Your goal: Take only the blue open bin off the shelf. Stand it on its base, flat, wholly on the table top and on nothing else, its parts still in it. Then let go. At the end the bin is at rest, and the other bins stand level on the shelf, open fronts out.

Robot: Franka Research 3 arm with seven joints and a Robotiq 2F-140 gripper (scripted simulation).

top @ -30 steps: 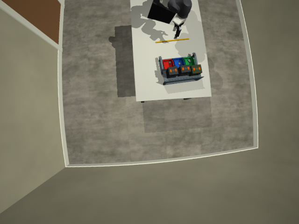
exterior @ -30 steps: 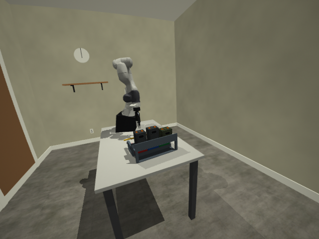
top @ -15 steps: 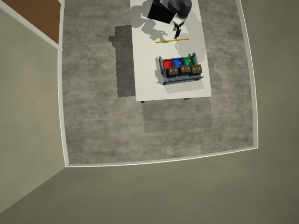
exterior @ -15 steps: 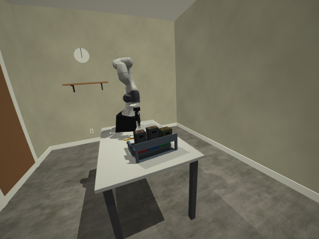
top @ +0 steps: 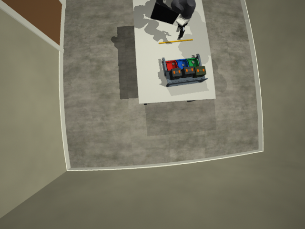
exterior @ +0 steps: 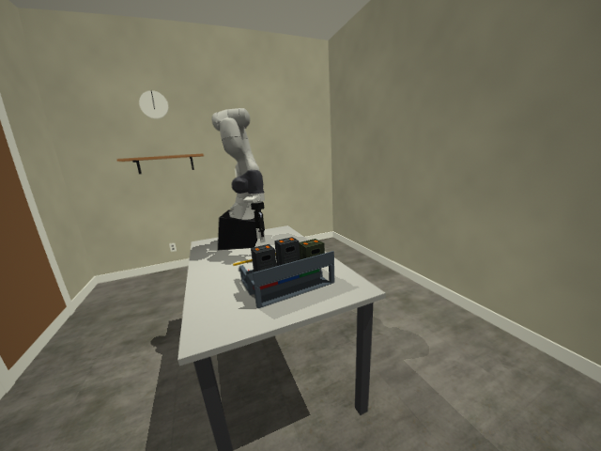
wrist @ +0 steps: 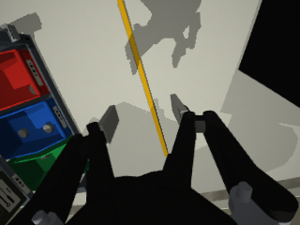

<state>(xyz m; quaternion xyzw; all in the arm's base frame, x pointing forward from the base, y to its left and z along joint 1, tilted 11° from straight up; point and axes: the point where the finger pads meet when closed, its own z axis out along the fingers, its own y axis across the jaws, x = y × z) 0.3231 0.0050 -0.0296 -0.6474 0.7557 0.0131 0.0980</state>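
Observation:
The blue open bin (top: 181,63) sits in the middle of the grey shelf rack (top: 184,71) on the white table, between a red bin (top: 171,65) and a green bin (top: 191,60). In the wrist view the blue bin (wrist: 30,131) holds small grey parts, with the red bin (wrist: 19,80) and the green bin (wrist: 39,164) on either side. My gripper (top: 180,34) hangs above the table near the robot base, apart from the rack. In the wrist view my gripper (wrist: 143,108) is open and empty above a yellow strip (wrist: 142,80).
The yellow strip (top: 175,41) lies on the table between my gripper and the rack. Three dark boxes with orange marks (top: 187,71) stand on the rack's top level. The black robot base (top: 163,12) stands at the table's far end.

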